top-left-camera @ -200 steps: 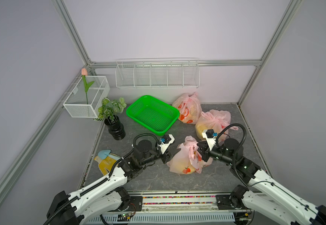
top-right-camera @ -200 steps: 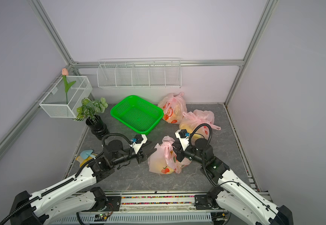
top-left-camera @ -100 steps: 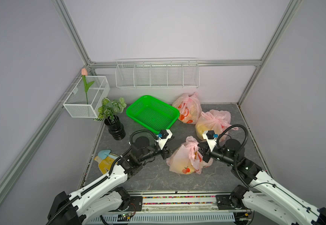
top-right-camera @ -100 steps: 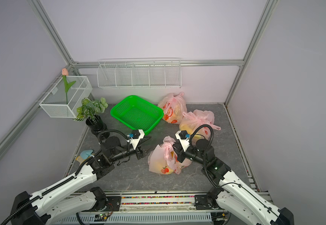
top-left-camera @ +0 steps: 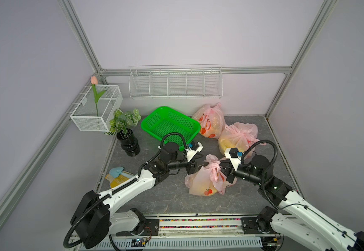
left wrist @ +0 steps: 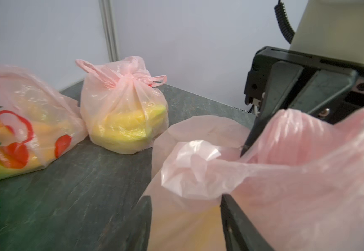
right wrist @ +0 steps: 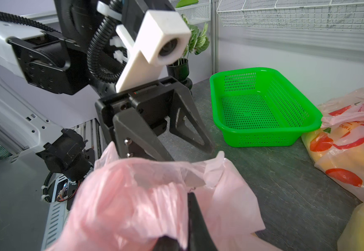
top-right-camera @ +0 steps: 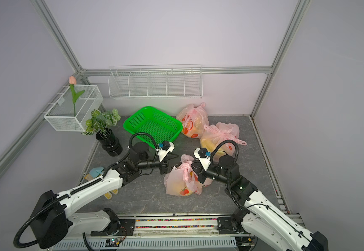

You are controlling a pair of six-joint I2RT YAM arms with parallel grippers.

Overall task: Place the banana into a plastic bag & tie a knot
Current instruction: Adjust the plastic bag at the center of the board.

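On the grey surface (top-left-camera: 168,195), a pink plastic bag (top-left-camera: 198,182) holds the banana (top-left-camera: 201,191). The right pincer (left wrist: 245,148) is clamped on the bag's bunched top. The left pincer (right wrist: 188,154), half spread, straddles a plastic tuft opposite.

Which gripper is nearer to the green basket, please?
Left. The left gripper hovers just in front of the green basket; the right gripper sits farther off, across the front bag.
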